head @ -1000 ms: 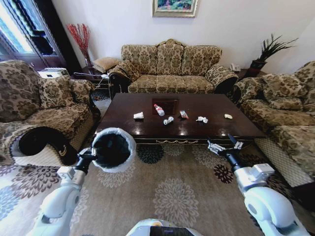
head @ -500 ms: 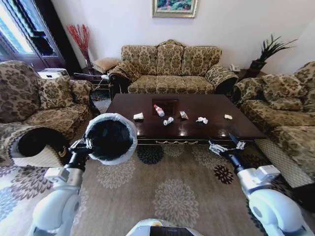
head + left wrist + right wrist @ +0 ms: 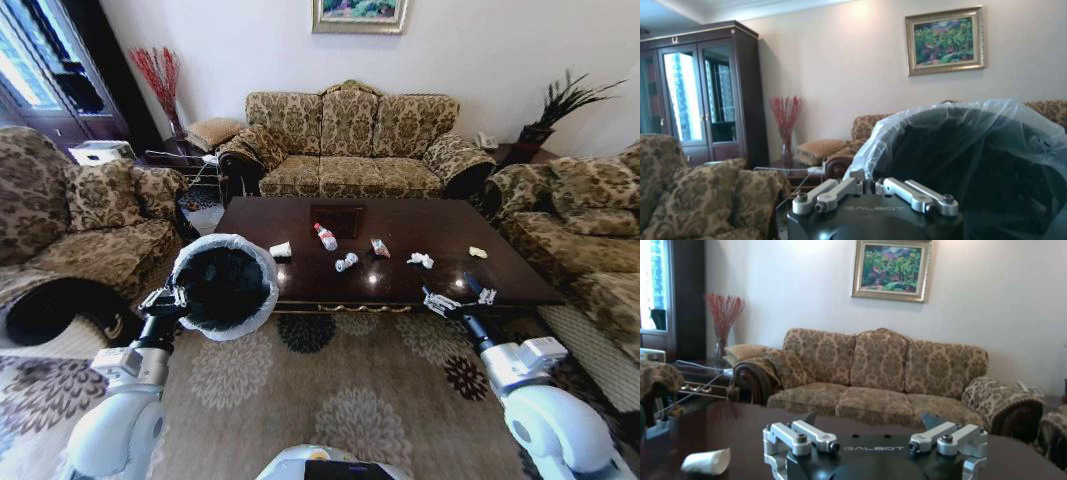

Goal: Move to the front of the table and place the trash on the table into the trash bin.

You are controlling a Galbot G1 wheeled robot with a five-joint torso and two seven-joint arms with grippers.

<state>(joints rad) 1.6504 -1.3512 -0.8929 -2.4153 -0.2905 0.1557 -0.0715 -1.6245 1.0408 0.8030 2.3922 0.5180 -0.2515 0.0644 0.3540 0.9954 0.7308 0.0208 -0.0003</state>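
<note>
Legible text, item 1: the word "GALBOT" in pale capitals on the black housing of the left gripper, just beneath its silver finger links and directly in front of the trash bin.

Item 2: the same word "GALBOT" on the black housing of the right gripper, centred between its two silver link sets, with the sofa beyond it.

The red label on the bottle on the table is too small to read.

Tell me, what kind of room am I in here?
Most likely a home living room: patterned sofas ring a dark wooden coffee table, a framed painting hangs above, and a floral rug covers the floor.
</note>
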